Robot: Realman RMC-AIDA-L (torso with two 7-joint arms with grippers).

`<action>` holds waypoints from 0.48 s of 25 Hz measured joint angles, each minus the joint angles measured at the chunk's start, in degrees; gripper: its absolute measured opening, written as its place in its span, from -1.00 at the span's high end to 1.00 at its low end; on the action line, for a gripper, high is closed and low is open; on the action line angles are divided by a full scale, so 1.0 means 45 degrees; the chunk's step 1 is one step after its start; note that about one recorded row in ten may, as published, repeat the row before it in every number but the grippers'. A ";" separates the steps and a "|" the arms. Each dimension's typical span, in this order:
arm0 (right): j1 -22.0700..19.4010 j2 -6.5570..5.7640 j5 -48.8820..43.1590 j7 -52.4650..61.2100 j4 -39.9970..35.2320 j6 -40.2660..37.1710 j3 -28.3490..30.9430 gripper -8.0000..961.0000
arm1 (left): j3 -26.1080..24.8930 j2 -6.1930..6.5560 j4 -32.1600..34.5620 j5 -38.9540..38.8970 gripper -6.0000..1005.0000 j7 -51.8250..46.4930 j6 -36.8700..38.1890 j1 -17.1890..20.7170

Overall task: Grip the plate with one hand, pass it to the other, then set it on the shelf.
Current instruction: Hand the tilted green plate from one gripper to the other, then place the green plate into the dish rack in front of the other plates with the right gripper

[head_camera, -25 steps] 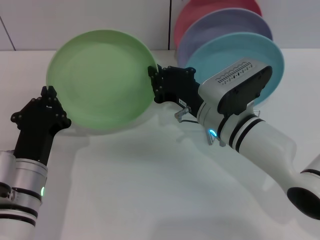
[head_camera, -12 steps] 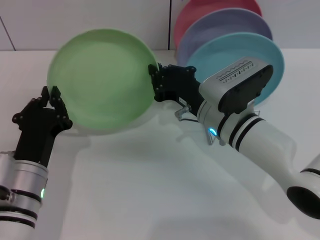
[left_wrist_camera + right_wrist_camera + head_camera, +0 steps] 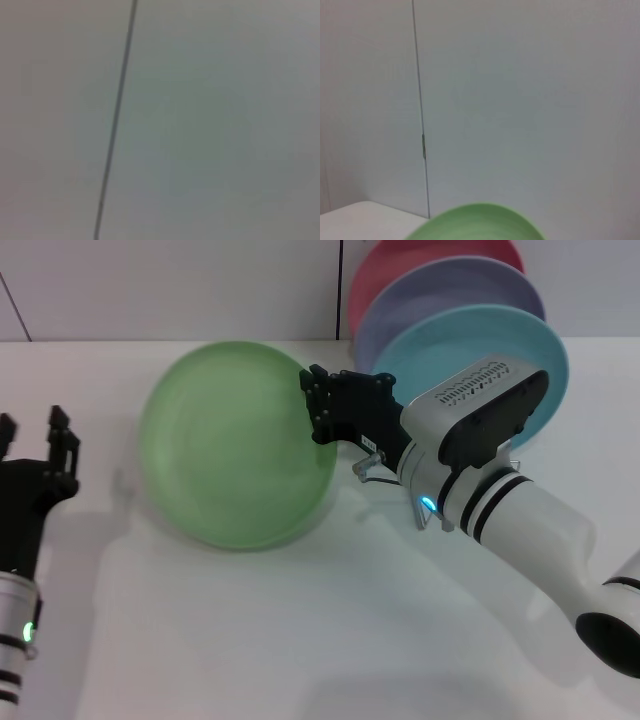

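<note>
Since the earlier frame, the left gripper [image 3: 35, 455] had let go of the green plate [image 3: 235, 445] and drawn back toward the left edge of the head view, and the plate had swung to the right with the right gripper [image 3: 325, 410].

At the far left, the left gripper stood well apart from the plate, its black fingers [image 3: 62, 435] spread and holding nothing, above its slim banded forearm. The left wrist view showed only a pale wall panel [image 3: 210, 120] with a dark seam.

Toward the middle, the light green plate hung tilted above the white table [image 3: 300, 640], its face turned toward the head camera and its shadow on the surface beneath. The right gripper pinched the plate's right rim, its black fingers [image 3: 318, 400] closed on the edge. In the right wrist view, the plate's rim [image 3: 480, 222] showed as a green arc in front of the wall.

Farther right, behind the bulky white arm and its grey vented box [image 3: 485, 410], the turquoise plate [image 3: 540, 350], the lavender plate [image 3: 440, 290] and a pink plate [image 3: 400, 255] stood upright one behind another. A bit of the silver wire rack [image 3: 365, 468] showed below the right gripper's wrist.
</note>
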 joint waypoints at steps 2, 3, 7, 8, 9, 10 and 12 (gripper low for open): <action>0.0008 0.0000 0.0002 0.0000 -0.0032 0.0000 0.0000 0.88 | -0.0140 0.0010 0.0020 0.0004 0.25 -0.0027 0.0328 0.0128; 0.0024 0.0000 0.0003 0.0000 -0.0053 -0.0002 0.0000 0.88 | -0.0202 0.0017 0.0032 0.0004 0.17 -0.0029 0.0504 0.0213; 0.0086 -0.0001 0.0003 0.0000 -0.0137 -0.0124 -0.0065 0.88 | -0.0501 0.0047 0.0104 0.0001 -0.17 -0.0055 0.0817 0.0348; 0.0099 -0.0001 0.0003 -0.0001 -0.0166 -0.0191 -0.0088 0.88 | -0.0514 0.0048 0.0118 0.0000 -0.17 -0.0061 0.0819 0.0346; 0.0112 -0.0001 -0.0009 -0.0005 -0.0191 -0.0294 -0.0104 0.89 | -0.0560 0.0054 0.0198 0.0001 -0.17 -0.0110 0.0820 0.0329; 0.0122 0.0000 -0.0026 -0.0049 -0.0203 -0.0404 -0.0113 0.89 | -0.0602 0.0058 0.0282 0.0000 -0.17 -0.0168 0.0819 0.0306; 0.0100 -0.0001 -0.0065 -0.0509 -0.0114 -0.0752 -0.0125 0.90 | -0.0746 0.0059 0.0493 0.0002 -0.17 -0.0317 0.0772 0.0219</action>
